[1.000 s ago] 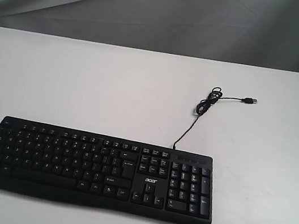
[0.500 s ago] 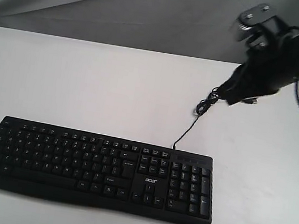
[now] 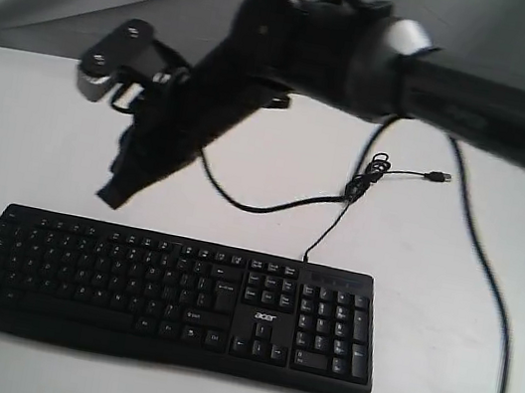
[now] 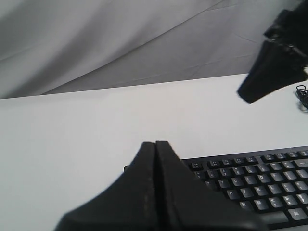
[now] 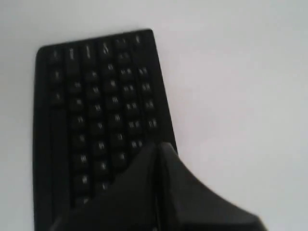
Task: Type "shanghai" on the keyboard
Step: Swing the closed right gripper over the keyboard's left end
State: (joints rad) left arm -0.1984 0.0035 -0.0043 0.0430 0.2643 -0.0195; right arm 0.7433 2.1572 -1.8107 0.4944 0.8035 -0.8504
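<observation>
The black keyboard [image 3: 167, 286] with white legends and an acer logo lies flat near the table's front edge. My right arm reaches across from the right. Its gripper [image 3: 114, 194] hangs shut, with nothing in it, well above the table behind the keyboard's upper left corner. The right wrist view shows the shut fingertips [image 5: 159, 147] over the keyboard [image 5: 96, 96] at its left end. My left gripper [image 4: 155, 144] is shut and empty, raised beside the keyboard [image 4: 260, 178]. It looks toward the right gripper [image 4: 248, 94]. The exterior view does not show the left gripper.
The keyboard's thin black cable [image 3: 341, 210] runs back from its rear edge, coils, and ends in a loose USB plug [image 3: 437, 175] on the white table [image 3: 468, 292]. The right arm's own cable [image 3: 488, 295] droops over the table at the right. Grey cloth hangs behind.
The right arm came in from the upper right and swept left across the table. Its gripper now hovers behind the keyboard's left end. The keyboard has not moved.
</observation>
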